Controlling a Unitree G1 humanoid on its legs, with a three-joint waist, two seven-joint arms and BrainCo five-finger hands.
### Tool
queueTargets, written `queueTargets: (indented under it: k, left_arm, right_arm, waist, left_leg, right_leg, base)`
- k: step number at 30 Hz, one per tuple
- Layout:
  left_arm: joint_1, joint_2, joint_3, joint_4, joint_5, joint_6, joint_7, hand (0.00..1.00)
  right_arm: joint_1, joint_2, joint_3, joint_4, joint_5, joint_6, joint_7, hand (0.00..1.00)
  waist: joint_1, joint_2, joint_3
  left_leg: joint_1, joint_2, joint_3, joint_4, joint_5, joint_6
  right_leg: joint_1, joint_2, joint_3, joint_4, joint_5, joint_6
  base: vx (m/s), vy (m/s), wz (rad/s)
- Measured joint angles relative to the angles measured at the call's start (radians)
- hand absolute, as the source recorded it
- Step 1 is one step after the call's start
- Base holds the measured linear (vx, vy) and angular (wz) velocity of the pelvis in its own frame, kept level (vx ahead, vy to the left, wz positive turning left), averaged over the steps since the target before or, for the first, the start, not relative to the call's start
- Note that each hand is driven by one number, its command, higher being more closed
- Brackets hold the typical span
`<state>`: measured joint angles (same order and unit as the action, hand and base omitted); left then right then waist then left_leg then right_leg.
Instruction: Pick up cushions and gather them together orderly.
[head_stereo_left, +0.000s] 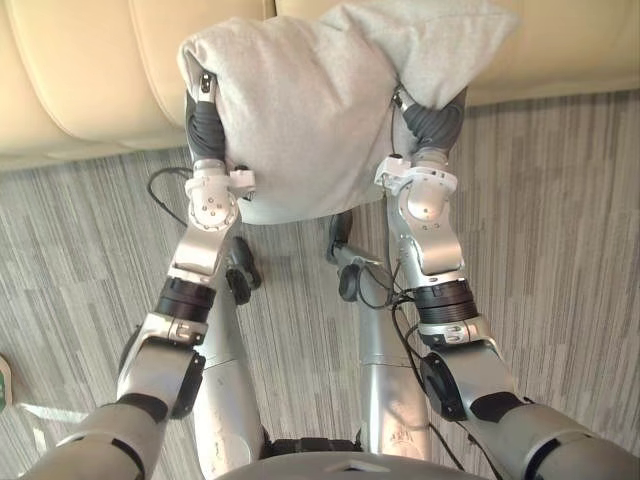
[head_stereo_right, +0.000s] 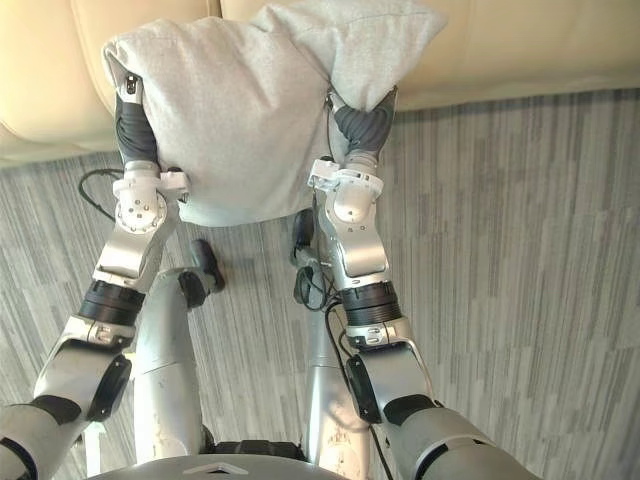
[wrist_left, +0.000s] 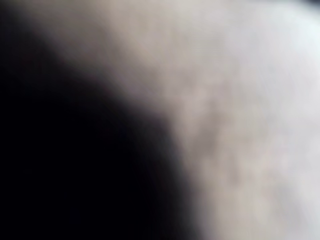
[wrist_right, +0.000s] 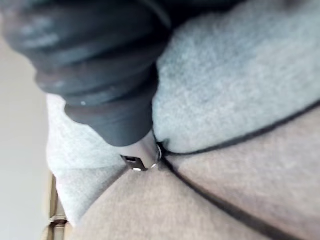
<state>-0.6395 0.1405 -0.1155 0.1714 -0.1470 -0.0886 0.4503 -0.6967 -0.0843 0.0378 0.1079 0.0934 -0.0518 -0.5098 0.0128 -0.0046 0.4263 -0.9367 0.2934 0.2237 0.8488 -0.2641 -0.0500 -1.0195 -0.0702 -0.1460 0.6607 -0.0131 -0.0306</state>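
Your grey cushion (head_stereo_left: 300, 110) hangs clear of the floor, its long side spanning from your left hand (head_stereo_left: 205, 128) to your right hand (head_stereo_left: 437, 125), with the sofa (head_stereo_left: 80, 70) straight ahead. Both hands are equally close. Their fingers are buried in the fabric, so you cannot tell the grip.

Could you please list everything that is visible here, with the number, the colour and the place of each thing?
cushion: one, light grey, held up between the two hands, in front of the sofa.
sofa: one, cream, padded, along the far side of the scene.
floor: grey, striped, under and around the robot.
left hand: one, dark ribbed cover, against the cushion's left side.
right hand: one, dark ribbed cover, against the cushion's right side.
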Motion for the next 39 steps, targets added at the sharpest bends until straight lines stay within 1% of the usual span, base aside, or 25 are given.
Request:
queueTargets:
  k: [1, 2, 4, 5, 6, 7, 10, 11, 13, 14, 15, 19, 22, 24, 25, 28, 30, 32, 37, 38, 39]
  left_arm:
    - [0.048, -0.022, -0.001, -0.044, -0.006, -0.010, 0.000, 1.00]
    - [0.062, -0.032, -0.002, -0.059, -0.006, -0.017, 0.000, 1.00]
    - [0.145, -0.057, -0.002, -0.107, -0.007, -0.034, 0.000, 1.00]
    - [0.168, -0.062, -0.003, -0.118, -0.007, -0.037, 0.000, 1.00]
    - [0.232, -0.073, -0.003, -0.157, -0.007, -0.040, -0.002, 1.00]
    - [0.293, -0.080, -0.006, -0.187, -0.006, -0.042, -0.009, 1.00]
    - [0.439, -0.084, -0.018, -0.226, -0.005, -0.043, -0.040, 1.00]
    - [0.507, -0.084, -0.027, -0.253, -0.004, -0.043, -0.048, 1.00]
    - [0.588, -0.084, -0.038, -0.299, -0.004, -0.044, -0.059, 1.00]
    - [0.631, -0.084, -0.045, -0.324, -0.004, -0.047, -0.068, 1.00]
    - [0.666, -0.084, -0.046, -0.339, -0.004, -0.051, -0.080, 1.00]
    - [0.749, -0.088, -0.057, -0.357, -0.004, -0.067, -0.098, 1.00]
    - [0.784, -0.107, -0.058, -0.357, -0.003, -0.067, -0.111, 1.00]
    - [0.815, -0.110, -0.065, -0.354, -0.003, -0.066, -0.122, 1.00]
    - [0.825, -0.111, -0.065, -0.353, -0.003, -0.066, -0.127, 1.00]
    - [0.842, -0.110, -0.066, -0.331, 0.004, -0.065, -0.134, 1.00]
    - [0.842, -0.108, -0.066, -0.310, 0.004, -0.061, -0.136, 1.00]
    - [0.854, -0.106, -0.066, -0.306, 0.009, -0.052, -0.152, 1.00]
    - [0.866, -0.100, -0.066, -0.291, 0.015, -0.048, -0.160, 1.00]
    - [0.866, -0.100, -0.066, -0.286, 0.015, -0.048, -0.165, 1.00]
    - [0.867, -0.101, -0.066, -0.282, 0.015, -0.048, -0.168, 1.00]
  right_arm:
    - [0.056, 0.000, 0.003, -0.035, 0.000, -0.019, 0.013, 1.00]
    - [0.077, 0.000, 0.003, -0.053, 0.001, -0.026, 0.019, 1.00]
    - [0.169, 0.003, 0.030, -0.102, 0.020, -0.055, 0.040, 1.00]
    - [0.195, 0.004, 0.035, -0.111, 0.024, -0.064, 0.052, 1.00]
    - [0.262, 0.007, 0.047, -0.141, 0.038, -0.073, 0.073, 1.00]
    - [0.322, 0.008, 0.066, -0.151, 0.043, -0.078, 0.092, 1.00]
    - [0.491, 0.023, 0.094, -0.183, 0.068, -0.078, 0.150, 1.00]
    - [0.563, 0.030, 0.111, -0.208, 0.071, -0.078, 0.166, 1.00]
    - [0.654, 0.037, 0.123, -0.264, 0.074, -0.078, 0.195, 1.00]
    - [0.696, 0.037, 0.128, -0.295, 0.074, -0.078, 0.208, 1.00]
    - [0.725, 0.037, 0.133, -0.317, 0.074, -0.078, 0.218, 1.00]
    - [0.800, 0.037, 0.143, -0.377, 0.050, -0.078, 0.241, 1.00]
    - [0.815, 0.037, 0.142, -0.376, 0.016, -0.077, 0.241, 1.00]
    - [0.825, 0.037, 0.140, -0.374, 0.000, -0.077, 0.244, 1.00]
    - [0.830, 0.037, 0.138, -0.371, -0.013, -0.077, 0.245, 1.00]
    - [0.851, 0.037, 0.137, -0.354, -0.022, -0.075, 0.253, 1.00]
    - [0.848, 0.038, 0.130, -0.322, -0.022, -0.075, 0.267, 1.00]
    - [0.849, 0.038, 0.115, -0.284, -0.023, -0.075, 0.283, 1.00]
    - [0.854, 0.038, 0.114, -0.274, -0.023, -0.073, 0.287, 1.00]
    - [0.855, 0.037, 0.113, -0.274, -0.024, -0.073, 0.287, 1.00]
    - [0.856, 0.037, 0.113, -0.274, -0.026, -0.073, 0.287, 1.00]
  waist:
    - [0.000, 0.000, -0.046]
    - [0.001, 0.000, -0.046]
    - [-0.001, -0.001, -0.048]
    - [-0.001, 0.000, -0.050]
    - [-0.001, -0.001, -0.054]
    - [-0.004, -0.002, -0.073]
    - [-0.002, -0.002, -0.140]
    - [-0.002, -0.001, -0.173]
    - [0.002, 0.001, -0.209]
    - [0.003, 0.000, -0.242]
    - [0.002, -0.002, -0.276]
    - [-0.002, -0.001, -0.357]
    - [-0.005, -0.003, -0.375]
    - [-0.010, -0.005, -0.394]
    - [-0.011, -0.005, -0.394]
    - [-0.013, -0.010, -0.402]
    - [-0.012, -0.016, -0.410]
    - [-0.013, -0.018, -0.413]
    - [-0.014, -0.019, -0.412]
    - [-0.015, -0.018, -0.412]
    - [-0.013, -0.009, -0.404]
  left_leg:
    - [0.023, -0.004, 0.001, -0.022, 0.000, -0.001]
    - [0.052, -0.005, 0.002, -0.033, -0.001, -0.003]
    - [0.184, -0.017, 0.013, -0.081, -0.001, -0.005]
    - [0.216, -0.021, 0.019, -0.096, -0.001, -0.005]
    - [0.289, -0.033, 0.029, -0.128, -0.001, -0.005]
    - [0.342, -0.038, 0.036, -0.159, -0.002, -0.007]
    - [0.470, -0.048, 0.057, -0.232, 0.001, -0.013]
    - [0.527, -0.052, 0.071, -0.269, 0.003, -0.017]
    - [0.607, -0.060, 0.084, -0.324, 0.009, -0.024]
    - [0.640, -0.065, 0.090, -0.353, 0.014, -0.028]
    - [0.668, -0.070, 0.099, -0.386, 0.023, -0.032]
    - [0.794, -0.105, 0.110, -0.543, 0.078, -0.039]
    - [0.846, -0.117, 0.109, -0.610, 0.101, -0.043]
    - [0.864, -0.133, 0.100, -0.656, 0.121, -0.035]
    - [0.876, -0.139, 0.099, -0.669, 0.126, -0.033]
    - [0.914, -0.161, 0.076, -0.698, 0.133, -0.028]
    - [0.919, -0.172, 0.072, -0.698, 0.134, -0.027]
    - [0.921, -0.180, 0.064, -0.698, 0.135, -0.025]
    - [0.899, -0.178, 0.050, -0.674, 0.133, -0.020]
    - [0.878, -0.169, 0.047, -0.644, 0.122, -0.022]
    - [0.840, -0.143, 0.043, -0.581, 0.089, -0.028]
  right_leg:
    - [0.024, 0.000, -0.003, -0.019, -0.009, 0.003]
    - [0.052, -0.001, -0.005, -0.024, -0.013, 0.004]
    - [0.174, -0.002, -0.006, -0.055, -0.018, 0.008]
    - [0.201, -0.004, -0.005, -0.065, -0.022, 0.011]
    - [0.265, -0.009, -0.005, -0.088, -0.029, 0.018]
    - [0.317, -0.009, -0.005, -0.112, -0.033, 0.023]
    - [0.440, -0.004, -0.004, -0.184, -0.030, 0.030]
    - [0.493, 0.002, -0.002, -0.219, -0.028, 0.034]
    - [0.567, 0.005, 0.000, -0.268, -0.022, 0.041]
    - [0.598, 0.005, 0.000, -0.295, -0.018, 0.043]
    - [0.621, 0.005, 0.001, -0.321, -0.013, 0.045]
    - [0.732, 0.008, -0.003, -0.438, 0.018, 0.051]
    - [0.793, 0.016, -0.003, -0.506, 0.046, 0.052]
    - [0.831, 0.022, -0.003, -0.581, 0.081, 0.057]
    - [0.852, 0.022, -0.003, -0.609, 0.095, 0.058]
    - [0.927, 0.017, -0.003, -0.707, 0.140, 0.066]
    - [0.947, 0.010, -0.001, -0.742, 0.160, 0.069]
    - [0.950, 0.004, 0.001, -0.742, 0.162, 0.070]
    - [0.946, 0.001, -0.003, -0.742, 0.158, 0.065]
    - [0.938, 0.005, -0.005, -0.742, 0.158, 0.065]
    - [0.934, 0.021, -0.005, -0.741, 0.158, 0.064]
  base:
    - [0.07, -0.029, 0.06]
    - [0.12, -0.025, 0.08]
    - [0.15, -0.013, 0.05]
    - [0.12, -0.004, 0.03]
    - [0.10, 0.005, 0.02]
    - [0.12, 0.017, 0.00]
    - [0.15, 0.031, -0.05]
    - [0.18, 0.027, -0.09]
    - [0.15, 0.027, -0.08]
    - [0.19, 0.045, -0.06]
    - [0.16, 0.034, -0.05]
    - [0.14, 0.009, 0.02]
    - [0.12, 0.016, 0.07]
    - [0.05, 0.022, 0.11]
    - [0.04, 0.040, 0.05]
    - [0.01, 0.060, 0.08]
    - [-0.04, 0.058, 0.04]
    - [-0.06, 0.045, 0.02]
    - [-0.08, -0.002, 0.04]
    - [-0.12, -0.041, 0.06]
    - [-0.09, -0.032, -0.03]
